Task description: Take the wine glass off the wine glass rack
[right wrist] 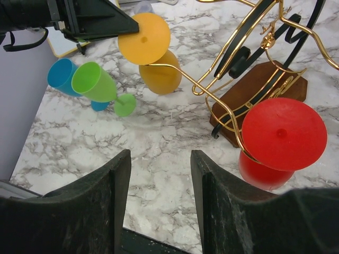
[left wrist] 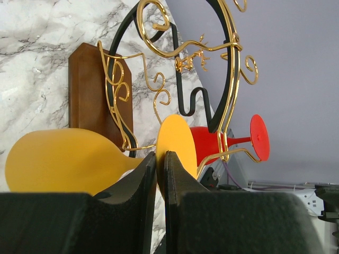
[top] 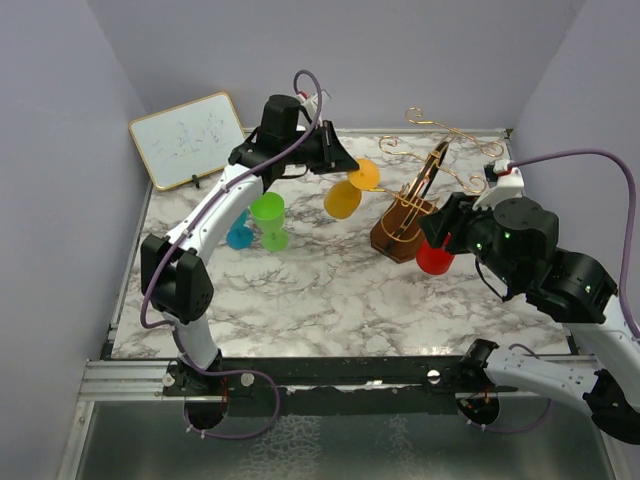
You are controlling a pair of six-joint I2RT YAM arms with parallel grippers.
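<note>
Currently, the left arm is reaching from its base at the lower left of the top view, up and across to the upper centre. There the left end effector (top: pixel 352 168) is meeting the orange wine glass (top: pixel 342 200). The right arm is folding back on itself at the right edge of that view. The right end effector (top: pixel 442 225) is hovering just beside the wine glass rack (top: pixel 420 190) and just above the red wine glass (top: pixel 435 260).

The left wrist view is showing what the top view is hiding. The left fingers (left wrist: pixel 140 182) are standing almost together and are pinching the thin rim of the orange glass's round foot. The bowl is lying sideways at the lower left of that frame. The stem is sitting at the outer end of a gold wire arm of the rack, so this glass is not yet off the rack.

The right wrist view is showing the right end effector's jaws partly open and holding nothing, with bare marble counter (right wrist: pixel 159 132) between them. At the right of that frame the red glass is hanging foot-up from another wire arm, close against the brown wooden base (right wrist: pixel 265 84). At the left of the frame, a green wine glass (right wrist: pixel 95 82) and a blue wine glass (right wrist: pixel 61 76) are sitting together, well apart from the rack. The left wrist view is not showing either of them.

The top view is showing the whiteboard (top: pixel 188 138), at the upper left.
</note>
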